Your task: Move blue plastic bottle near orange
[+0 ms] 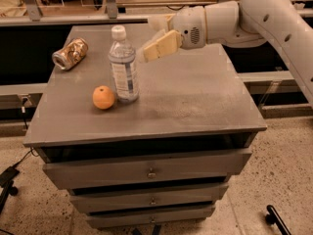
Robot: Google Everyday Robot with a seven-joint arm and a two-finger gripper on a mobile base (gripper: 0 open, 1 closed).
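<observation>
The tool [150, 44] hangs above the surface [195, 92], jaws apart, nothing between them. The bottle [123, 67] stands upright just left of its fingertips and clear of them, resting on its own base. The orange [103, 97] lies left of the bottle, lower left of the tool, just beside the bottle's foot. I judge the placement done. The can [70, 53] sits farther left.
</observation>
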